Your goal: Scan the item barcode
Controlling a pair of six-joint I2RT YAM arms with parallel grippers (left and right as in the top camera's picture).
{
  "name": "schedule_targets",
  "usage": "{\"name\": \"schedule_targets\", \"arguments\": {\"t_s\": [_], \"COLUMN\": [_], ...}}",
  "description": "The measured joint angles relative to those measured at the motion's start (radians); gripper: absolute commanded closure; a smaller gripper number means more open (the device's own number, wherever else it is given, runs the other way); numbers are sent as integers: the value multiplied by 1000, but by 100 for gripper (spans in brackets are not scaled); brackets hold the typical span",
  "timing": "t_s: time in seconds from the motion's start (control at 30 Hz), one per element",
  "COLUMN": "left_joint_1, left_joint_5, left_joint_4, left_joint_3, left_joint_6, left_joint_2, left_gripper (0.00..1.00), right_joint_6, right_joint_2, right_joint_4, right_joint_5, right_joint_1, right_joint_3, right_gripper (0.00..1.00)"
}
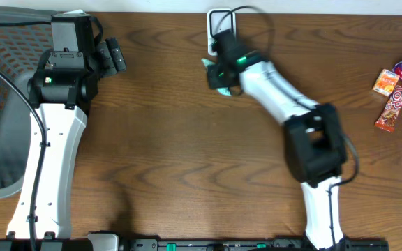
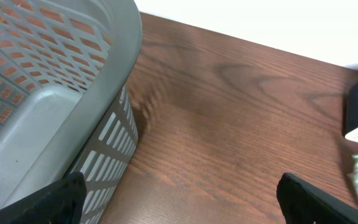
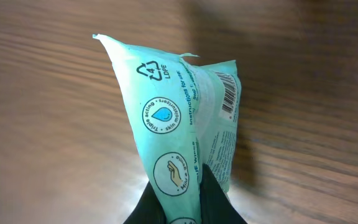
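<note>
Since right fingers [image 3: 145, 213] pinch the wipes pack [image 3: 179, 112] (barcode [image 3: 229, 93] showing), pickup done; scanner [image 1: 220, 24] pass not yet done; left fingers [image 2: 55, 199] wide, empty.

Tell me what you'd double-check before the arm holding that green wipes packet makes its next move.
1. Right gripper shut on the wipes packet's end: ok.
2. Barcode showing on the packet's side, readable: ok.
3. Barcode turned toward the scanner: cannot tell.
4. Scanner close to the packet: ok.
5. Left gripper open, off by the basket, clear of the packet: ok.
</note>
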Motion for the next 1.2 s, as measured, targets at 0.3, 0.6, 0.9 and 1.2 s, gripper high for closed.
{"name": "schedule_targets", "arguments": {"t_s": [0.3,0.6,0.9,1.2], "left_joint_1": [0,0,0,0], "left_joint_5": [0,0,0,0], "left_joint_4": [0,0,0,0], "left_joint_3": [0,0,0,0], "left_joint_6": [0,0,0,0], "left_joint_2": [0,0,0,0], "left_gripper": [2,2,2,2], "right_joint_6": [-34,-17,51,35], "right_joint_2": [-46,-18,-18,-22], "right_joint_4": [0,17,34,6], "right_joint_5": [-751,-948,-832,-701], "right_joint_1": [-185,-206,-280,-388], "right_joint_3": [-35,-249,-364,-362], "right_gripper": [99,85,72,54]}}
